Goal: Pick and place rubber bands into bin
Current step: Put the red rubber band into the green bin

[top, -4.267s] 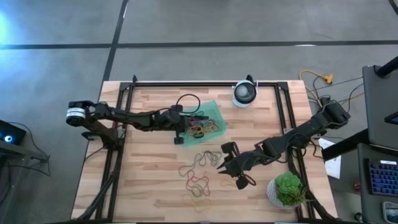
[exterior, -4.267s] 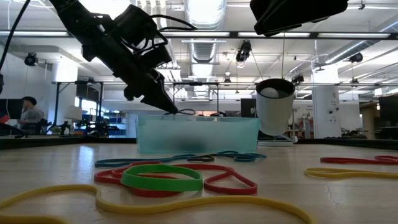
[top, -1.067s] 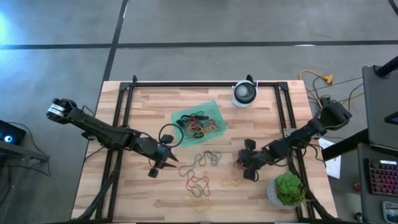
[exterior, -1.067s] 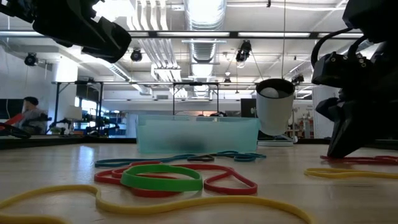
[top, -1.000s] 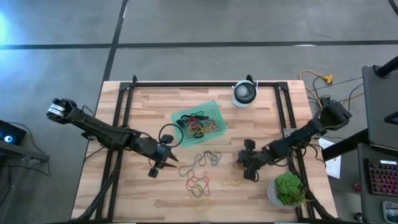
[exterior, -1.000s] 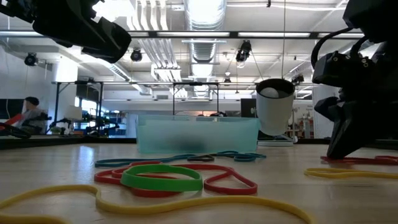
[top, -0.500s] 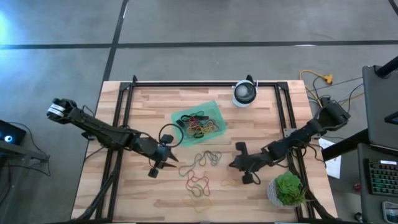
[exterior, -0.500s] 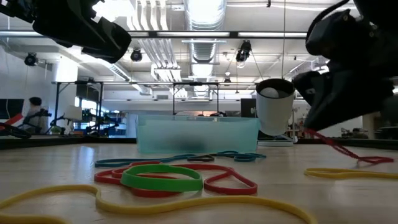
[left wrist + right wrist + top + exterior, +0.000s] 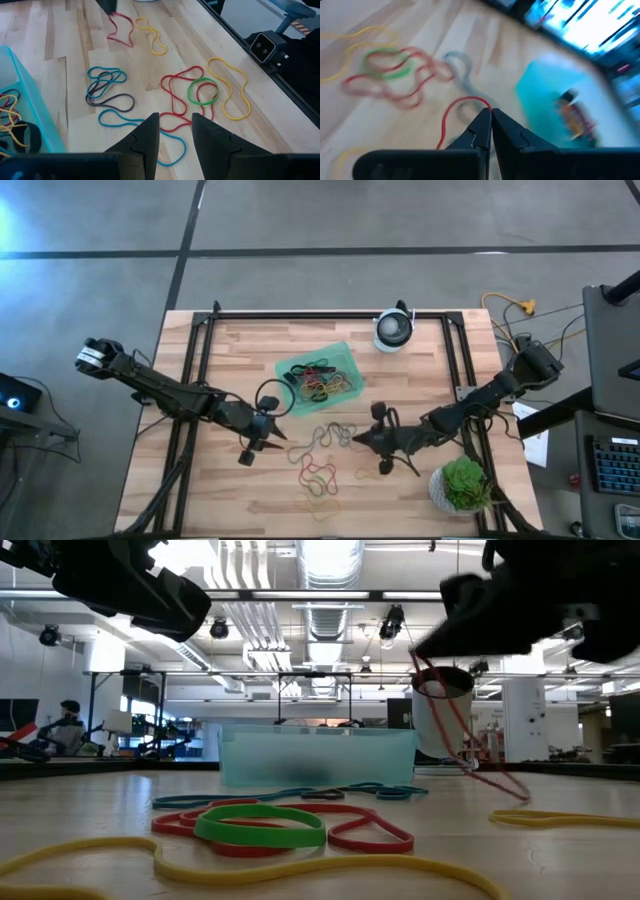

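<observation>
Two arms: both reached over the wooden table (image 9: 420, 370), the left from 9 o'clock, the right from 3 o'clock.
Table: light planks, with a black frame along its edges.
Bin: a see-through green tray (image 9: 345, 352) sat just toward 12 o'clock of the table's middle, with a tangle of red, yellow and black bands inside it.
Left gripper (image 9: 254, 448): hung toward 7 o'clock of the bin, near the loose bands; its fingers (image 9: 145, 136) stood apart and held nothing.
Right gripper (image 9: 362, 439): was raised above the table toward 5 o'clock of the bin, its fingers clenched on a red band (image 9: 470, 745) that dangled from the tips, its lower end near the table.
Loose bands (image 9: 318, 475): lay toward 6 o'clock of the bin, in red, green, yellow, blue and dark loops; a green one (image 9: 202, 92) rested across a red one.
White device (image 9: 393, 330): stood at the table's 12 o'clock edge.
Plant (image 9: 463, 483): sat at the 4 o'clock corner.
</observation>
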Controlling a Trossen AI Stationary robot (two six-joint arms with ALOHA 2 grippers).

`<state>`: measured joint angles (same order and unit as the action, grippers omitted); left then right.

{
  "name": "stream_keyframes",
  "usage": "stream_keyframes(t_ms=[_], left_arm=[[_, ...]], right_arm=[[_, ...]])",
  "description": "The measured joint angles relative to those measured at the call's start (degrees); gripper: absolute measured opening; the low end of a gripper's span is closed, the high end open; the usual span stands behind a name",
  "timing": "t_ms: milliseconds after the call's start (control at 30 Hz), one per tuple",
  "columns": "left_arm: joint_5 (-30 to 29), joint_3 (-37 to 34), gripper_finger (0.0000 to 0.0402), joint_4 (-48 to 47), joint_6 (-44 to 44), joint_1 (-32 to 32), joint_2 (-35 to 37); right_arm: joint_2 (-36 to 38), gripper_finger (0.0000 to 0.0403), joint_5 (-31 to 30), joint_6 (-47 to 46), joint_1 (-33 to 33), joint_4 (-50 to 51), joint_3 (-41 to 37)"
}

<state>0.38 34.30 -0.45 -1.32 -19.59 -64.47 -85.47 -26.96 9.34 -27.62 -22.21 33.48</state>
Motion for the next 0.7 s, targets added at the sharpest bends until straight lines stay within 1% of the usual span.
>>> stream_keyframes(t_ms=[133,300,533,700], left_arm=[[0.0,0.0,0.0100,0.0,0.0,0.0,0.0],[0.0,0.0,0.0100,0.0,0.0,0.0,0.0],[0.0,0.0,0.0100,0.0,0.1,0.0,0.0],[0.0,0.0,0.0100,0.0,0.1,0.0,0.0]], right_arm=[[0.0,0.0008,-4.4,8.3,0.7,-5.3,1.5],[0.0,0.0009,-4.8,15.9,3.6,-8.5,4.6],[0.1,0.0009,-4.7,21.6,11.1,-8.4,10.1],[0.1,0.0009,-4.0,20.4,18.9,-8.4,12.3]])
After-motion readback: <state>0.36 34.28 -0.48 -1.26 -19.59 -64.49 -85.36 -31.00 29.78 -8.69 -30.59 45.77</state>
